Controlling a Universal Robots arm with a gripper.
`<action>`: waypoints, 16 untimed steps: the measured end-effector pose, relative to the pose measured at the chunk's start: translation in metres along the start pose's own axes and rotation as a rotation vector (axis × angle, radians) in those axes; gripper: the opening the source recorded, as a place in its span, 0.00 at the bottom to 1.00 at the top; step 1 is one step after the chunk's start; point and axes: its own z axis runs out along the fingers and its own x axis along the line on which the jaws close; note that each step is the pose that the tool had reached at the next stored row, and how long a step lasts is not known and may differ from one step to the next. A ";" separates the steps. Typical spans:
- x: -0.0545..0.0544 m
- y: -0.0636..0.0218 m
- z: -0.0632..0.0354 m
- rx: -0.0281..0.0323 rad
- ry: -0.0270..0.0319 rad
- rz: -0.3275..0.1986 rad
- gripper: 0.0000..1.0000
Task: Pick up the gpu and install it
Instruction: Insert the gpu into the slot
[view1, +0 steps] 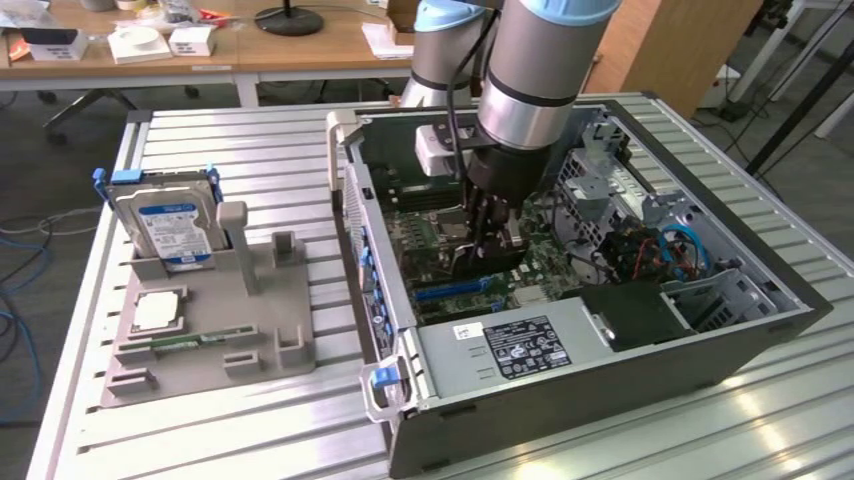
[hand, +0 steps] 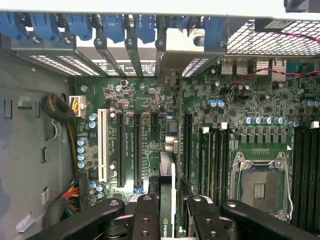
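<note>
1. The gripper (hand: 172, 220) pinches the gpu (hand: 173, 192) on edge between its fingers, inside the open computer case (view1: 601, 410).
2. Pickup looks done. The card hangs over the motherboard (hand: 150, 100) expansion slots, and I judge it not yet seated.
3. The card shows an NVIDIA logo. The hard drive (view1: 171, 225) label and the power supply sticker (view1: 523, 345) are too small to read.

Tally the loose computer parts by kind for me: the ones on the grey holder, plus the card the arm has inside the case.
hard drive: 1
CPU chip: 1
memory stick: 1
gpu: 1
Total: 4
</note>
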 end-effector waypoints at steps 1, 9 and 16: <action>0.000 0.0002 0.0001 0.0000 -0.0001 0.000 0.26; -0.001 0.0003 0.0008 0.0000 0.0001 0.000 0.26; -0.001 0.0004 0.0008 -0.0001 0.0001 0.000 0.26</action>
